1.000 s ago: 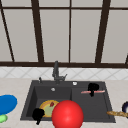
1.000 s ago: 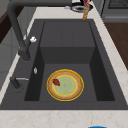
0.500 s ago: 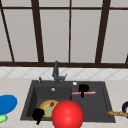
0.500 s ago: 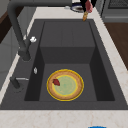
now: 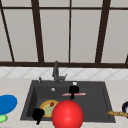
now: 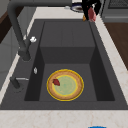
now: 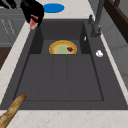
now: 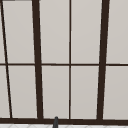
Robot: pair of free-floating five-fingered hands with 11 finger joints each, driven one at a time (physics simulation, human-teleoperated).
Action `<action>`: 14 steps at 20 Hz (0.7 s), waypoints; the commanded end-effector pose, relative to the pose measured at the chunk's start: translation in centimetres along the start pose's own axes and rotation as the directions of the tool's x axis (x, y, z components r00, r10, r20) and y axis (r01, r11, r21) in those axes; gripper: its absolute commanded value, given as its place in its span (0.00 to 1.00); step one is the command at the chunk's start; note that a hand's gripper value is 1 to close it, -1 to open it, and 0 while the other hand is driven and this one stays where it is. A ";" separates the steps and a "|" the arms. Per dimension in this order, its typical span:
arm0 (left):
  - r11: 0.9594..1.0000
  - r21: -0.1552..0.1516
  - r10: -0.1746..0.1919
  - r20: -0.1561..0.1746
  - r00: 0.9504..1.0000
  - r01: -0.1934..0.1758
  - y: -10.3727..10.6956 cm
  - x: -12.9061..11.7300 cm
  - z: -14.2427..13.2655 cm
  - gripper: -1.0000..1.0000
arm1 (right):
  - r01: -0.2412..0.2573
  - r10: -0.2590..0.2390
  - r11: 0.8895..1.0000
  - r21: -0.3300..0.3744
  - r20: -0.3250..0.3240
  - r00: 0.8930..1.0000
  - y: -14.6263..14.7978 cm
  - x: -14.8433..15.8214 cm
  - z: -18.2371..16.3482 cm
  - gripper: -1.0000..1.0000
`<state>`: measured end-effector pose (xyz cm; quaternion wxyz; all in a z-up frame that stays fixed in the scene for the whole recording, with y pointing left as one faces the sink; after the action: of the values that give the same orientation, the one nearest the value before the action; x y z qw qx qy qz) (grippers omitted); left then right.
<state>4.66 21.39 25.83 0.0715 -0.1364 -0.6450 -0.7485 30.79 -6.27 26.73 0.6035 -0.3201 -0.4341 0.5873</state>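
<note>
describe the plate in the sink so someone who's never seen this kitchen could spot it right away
Start at the dark sink under the window, with its faucet at the back rim. The plate lies flat on the floor of the deeper basin, at the sink's left end as seen from the front. It is round, with an orange-yellow rim, a pale green middle and a small red bit on it.

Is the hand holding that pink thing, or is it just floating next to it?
Touching. In the right side view the right hand has its fingers curled round the pink thing, which hangs from them above the sink's edge.
</note>
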 end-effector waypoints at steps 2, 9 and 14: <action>1.000 0.000 0.000 0.000 1.000 0.000 0.0 0.0 0.0 0.50 | 0.000 0.000 1.000 -0.003 0.000 1.000 1.6 3.7 -0.6 1.00; 1.000 0.000 0.000 0.000 1.000 0.000 0.0 0.0 0.0 0.50 | -0.019 0.019 1.000 -0.005 0.011 1.000 5.7 9.0 -0.7 1.00; 1.000 0.000 0.000 0.000 1.000 0.000 0.0 0.0 0.0 0.50 | -0.023 0.023 1.000 0.004 -0.013 1.000 9.6 12.6 -1.9 1.00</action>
<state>4.66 21.39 25.83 0.0715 -0.1364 -0.6450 -0.7485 28.15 5.09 21.14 0.6010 -0.3242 -0.4383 0.5845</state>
